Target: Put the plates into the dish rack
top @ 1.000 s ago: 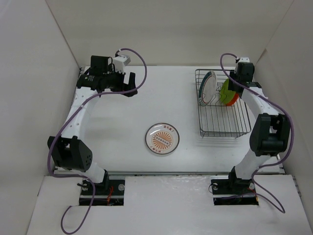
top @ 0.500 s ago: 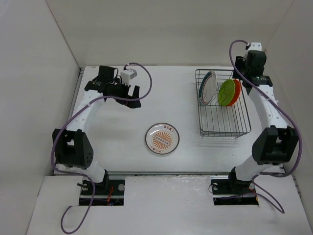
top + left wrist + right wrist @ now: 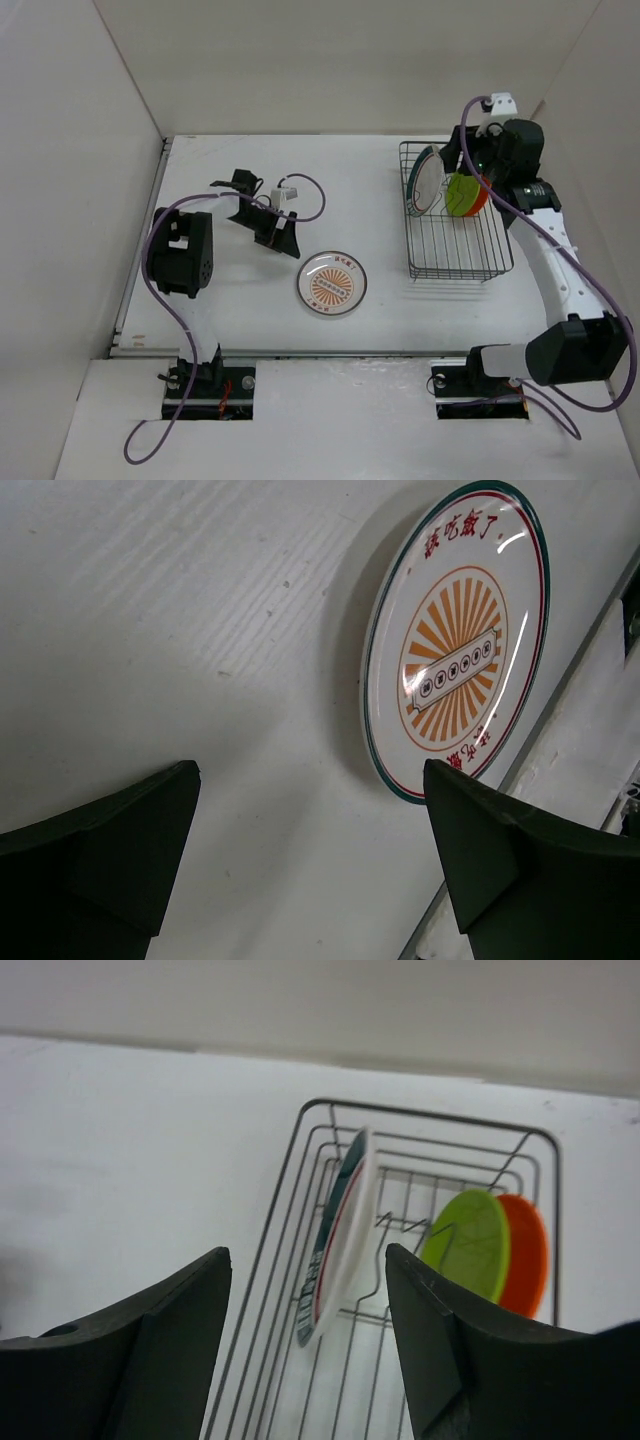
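The sunburst plate (image 3: pixel 332 283) lies flat on the table, alone near the middle front. It also shows in the left wrist view (image 3: pixel 455 635). The black wire dish rack (image 3: pixel 460 243) stands at the right. In it the teal-rimmed plate (image 3: pixel 424 180), the lime green plate (image 3: pixel 461 191) and the orange plate (image 3: pixel 480 201) stand upright. My left gripper (image 3: pixel 285 238) is open and empty, just left of the sunburst plate. My right gripper (image 3: pixel 462 152) is open and empty above the rack's far end. The right wrist view shows the rack (image 3: pixel 285 1320) with the teal-rimmed plate (image 3: pixel 340 1235), green plate (image 3: pixel 468 1245) and orange plate (image 3: pixel 528 1252).
White walls close in the table on the left, back and right. A metal strip (image 3: pixel 340 352) runs along the table's near edge.
My left gripper has swung from the far left corner down towards the sunburst plate. My right gripper has risen off the rack's plates and moved left over the rack's far end.
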`<state>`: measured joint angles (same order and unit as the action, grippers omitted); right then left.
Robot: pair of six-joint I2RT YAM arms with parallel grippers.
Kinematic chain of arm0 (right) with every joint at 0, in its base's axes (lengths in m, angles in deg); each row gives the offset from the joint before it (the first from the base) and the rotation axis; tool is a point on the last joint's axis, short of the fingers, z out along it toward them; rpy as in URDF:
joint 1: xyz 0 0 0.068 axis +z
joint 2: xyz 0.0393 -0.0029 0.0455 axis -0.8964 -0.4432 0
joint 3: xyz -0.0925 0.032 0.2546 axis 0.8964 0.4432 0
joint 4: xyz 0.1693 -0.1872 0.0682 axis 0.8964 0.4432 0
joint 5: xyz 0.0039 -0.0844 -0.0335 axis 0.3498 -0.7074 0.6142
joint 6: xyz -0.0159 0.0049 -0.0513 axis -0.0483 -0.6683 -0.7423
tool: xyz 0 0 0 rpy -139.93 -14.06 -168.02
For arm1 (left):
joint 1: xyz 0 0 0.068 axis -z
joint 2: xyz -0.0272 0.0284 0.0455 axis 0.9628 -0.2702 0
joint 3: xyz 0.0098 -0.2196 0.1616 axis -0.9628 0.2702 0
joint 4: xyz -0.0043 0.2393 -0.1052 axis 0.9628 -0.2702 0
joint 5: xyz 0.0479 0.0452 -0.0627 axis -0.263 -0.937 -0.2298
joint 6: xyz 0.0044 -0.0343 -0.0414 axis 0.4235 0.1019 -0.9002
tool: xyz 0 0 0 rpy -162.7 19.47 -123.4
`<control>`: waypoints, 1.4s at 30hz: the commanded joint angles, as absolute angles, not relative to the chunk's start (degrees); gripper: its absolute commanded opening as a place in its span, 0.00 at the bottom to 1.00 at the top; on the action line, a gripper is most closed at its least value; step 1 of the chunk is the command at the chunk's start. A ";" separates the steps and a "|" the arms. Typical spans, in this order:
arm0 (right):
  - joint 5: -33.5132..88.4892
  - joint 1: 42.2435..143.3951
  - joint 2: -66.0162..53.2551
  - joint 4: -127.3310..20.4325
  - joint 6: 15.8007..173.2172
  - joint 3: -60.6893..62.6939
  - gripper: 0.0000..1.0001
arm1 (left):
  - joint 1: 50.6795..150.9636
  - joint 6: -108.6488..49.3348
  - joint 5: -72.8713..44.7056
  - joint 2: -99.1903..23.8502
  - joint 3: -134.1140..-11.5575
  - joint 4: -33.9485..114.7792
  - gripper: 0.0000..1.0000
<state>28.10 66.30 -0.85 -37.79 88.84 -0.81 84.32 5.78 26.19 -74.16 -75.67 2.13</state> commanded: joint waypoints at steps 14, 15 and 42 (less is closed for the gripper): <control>32.42 74.33 1.75 -43.76 93.93 9.05 0.68 | 91.90 6.44 30.13 -80.39 -71.95 2.63 0.71; 32.42 74.33 1.75 -43.76 93.93 9.05 0.68 | 91.90 5.92 30.13 -80.91 -71.95 2.63 0.69; 44.94 70.56 10.97 -44.99 96.92 10.71 1.00 | 91.90 3.02 25.22 -71.62 -78.00 2.54 0.00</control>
<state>37.65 72.05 7.20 -41.18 95.88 10.14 91.93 0.47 33.07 -80.72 -74.64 1.28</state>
